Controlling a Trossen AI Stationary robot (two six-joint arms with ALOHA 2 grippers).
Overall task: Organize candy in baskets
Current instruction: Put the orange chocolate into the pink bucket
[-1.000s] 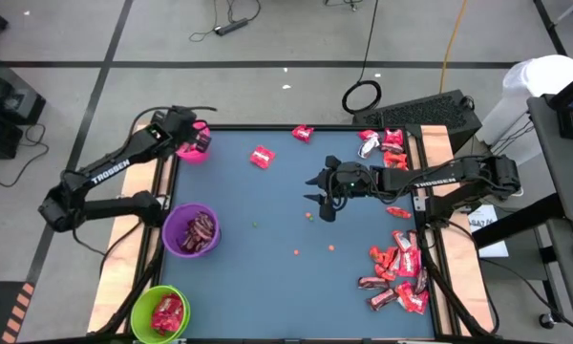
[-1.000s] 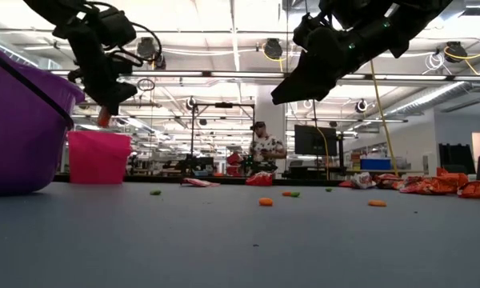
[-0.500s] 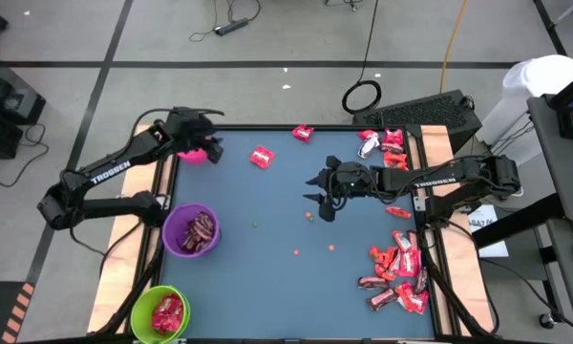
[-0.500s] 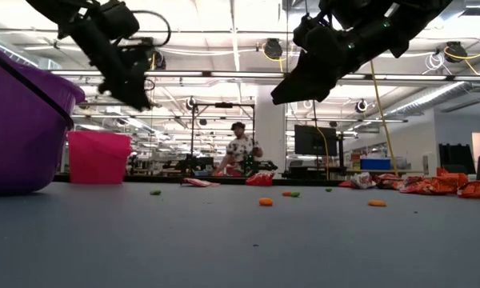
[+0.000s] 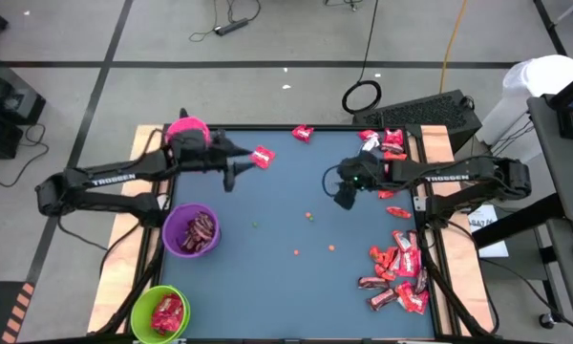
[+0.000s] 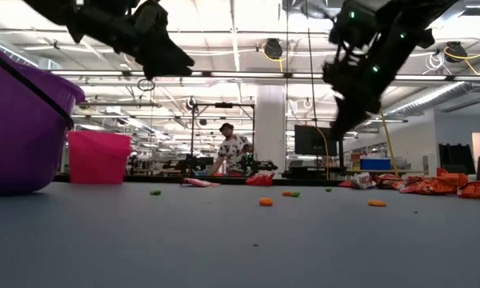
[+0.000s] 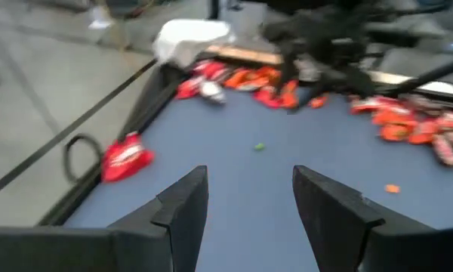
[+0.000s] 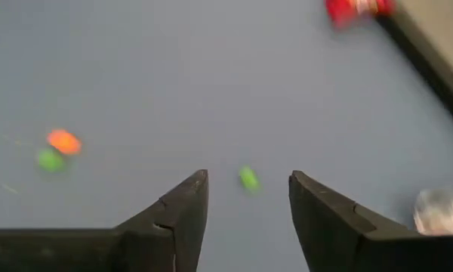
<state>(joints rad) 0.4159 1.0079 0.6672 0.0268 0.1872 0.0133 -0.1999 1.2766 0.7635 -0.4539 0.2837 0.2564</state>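
Candy point(image 5: 262, 156) sits just past my left gripper point(image 5: 231, 175), jaws apart and empty, right arm's farther off

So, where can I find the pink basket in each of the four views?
High view: pink basket at the table's far left corner.
Low view: pink basket at the left, just right of the purple basket.
Left wrist view: not in it.
Right wrist view: not in it.
Shared landmark: the purple basket, which also shows in the high view, nearer than the pink one.
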